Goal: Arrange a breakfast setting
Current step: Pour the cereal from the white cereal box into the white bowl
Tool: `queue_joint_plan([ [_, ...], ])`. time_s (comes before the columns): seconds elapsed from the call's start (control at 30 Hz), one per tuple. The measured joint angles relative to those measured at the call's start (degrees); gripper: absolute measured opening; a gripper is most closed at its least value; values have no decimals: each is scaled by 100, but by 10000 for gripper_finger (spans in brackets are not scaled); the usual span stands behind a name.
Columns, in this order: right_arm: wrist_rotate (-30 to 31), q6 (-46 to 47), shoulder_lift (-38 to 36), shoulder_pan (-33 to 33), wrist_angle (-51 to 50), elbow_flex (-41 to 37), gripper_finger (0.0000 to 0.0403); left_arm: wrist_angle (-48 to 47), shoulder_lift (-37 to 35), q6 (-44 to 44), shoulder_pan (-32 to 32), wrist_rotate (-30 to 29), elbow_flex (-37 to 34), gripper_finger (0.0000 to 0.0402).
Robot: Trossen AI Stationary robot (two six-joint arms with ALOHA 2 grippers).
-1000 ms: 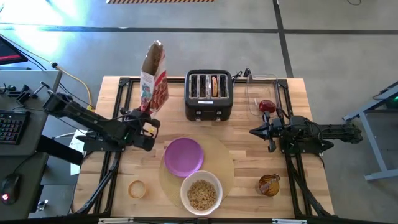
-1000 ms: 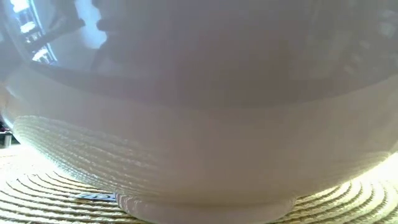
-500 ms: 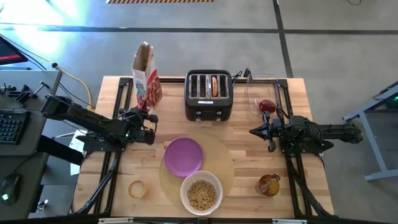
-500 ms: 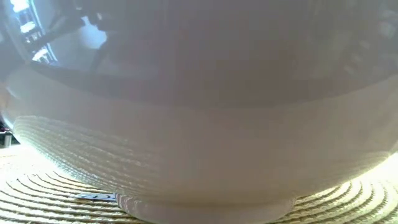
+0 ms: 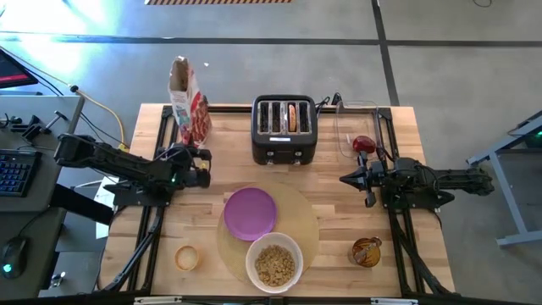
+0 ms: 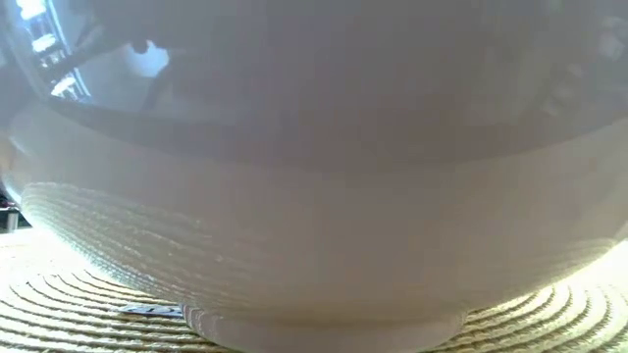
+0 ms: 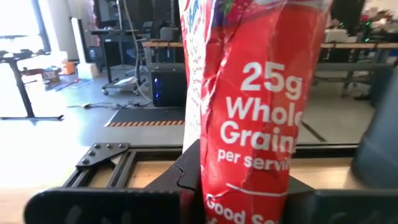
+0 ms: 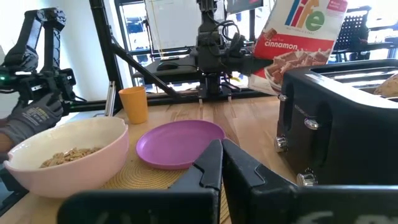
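A red and white cereal box (image 5: 184, 100) stands nearly upright over the table's far left part, with my left gripper (image 5: 200, 158) shut on it. On the round tan mat (image 5: 305, 222) sit a purple plate (image 5: 251, 212) and a white bowl (image 5: 274, 263) with tan cereal in it. A bagel (image 5: 292, 117) sticks up from a slot of the black toaster (image 5: 284, 129). The red fruit (image 5: 363, 144) lies at the far right, and the amber glass cup (image 5: 367, 252) stands at the near right. My right gripper (image 5: 345, 180) waits shut at the right. My left gripper pinches the cereal box's lower part (image 7: 249, 186) between its two fingers, one on each broad face. The fingers (image 7: 118, 205) come level from the table's near left side. In the right wrist view the box (image 8: 298, 37) leans a little and hangs clear of the table.
A small orange cup (image 5: 186, 257) stands near the table's near left corner. A clear container (image 5: 351, 127) holds the red fruit beside the toaster. A gloved hand (image 8: 31, 115) shows beyond the bowl in the right wrist view. The bowl's wall (image 6: 314, 196) fills the low view.
My left gripper has swung with the cereal box toward the table's far left and gone lower. The box, first leaning with its open top toward the toaster, now stands nearly upright, farther left.
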Motion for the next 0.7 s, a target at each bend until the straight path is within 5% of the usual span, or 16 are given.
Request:
queue_joint_plan([
  [0.7, 15, 1, 0, 1, -1, -2, 0, 109, 631, -573, 401, 858, 4, 73],
])
